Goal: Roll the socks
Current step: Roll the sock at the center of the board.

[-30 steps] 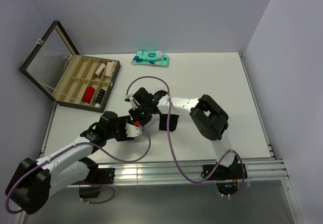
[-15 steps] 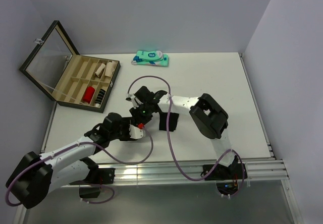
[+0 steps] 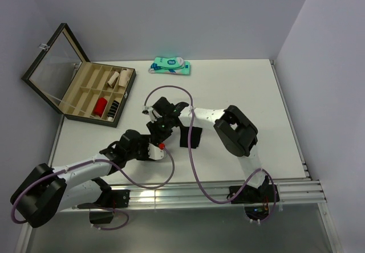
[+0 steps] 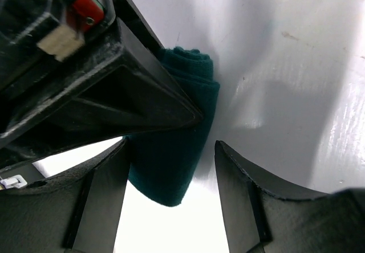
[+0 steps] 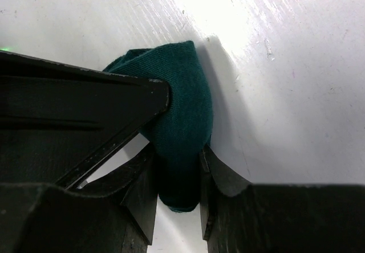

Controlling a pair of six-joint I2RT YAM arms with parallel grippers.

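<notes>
The right pincer (image 5: 178,153) is pinching the green sock (image 5: 183,113). Its two fingers (image 5: 142,193) press in on the lower part of the bundled fabric from either side, with only the squeezed cloth between them. The sock is folded over into a thick, rounded wad, and its free end bulges out above the fingers against the white table (image 3: 256,99).

The left pincer (image 4: 171,150) stands spread wide around the same sock. In the left wrist view one finger (image 4: 102,202) sits just beside the sock's edge. The other finger (image 4: 245,199) stands apart from it, with a strip of bare table showing between. Whether the near finger actually touches the cloth cannot be told. The dark body of the right pincer lies across the upper part of the sock there, and the rolled end shows past its tip.

From above, the two pincers meet tip to tip a little left of the middle of the table, and they hide the green sock almost wholly. The black sock (image 3: 191,137) lies flat on the table just to the right of them, close to the right arm and held by neither pincer.
</notes>
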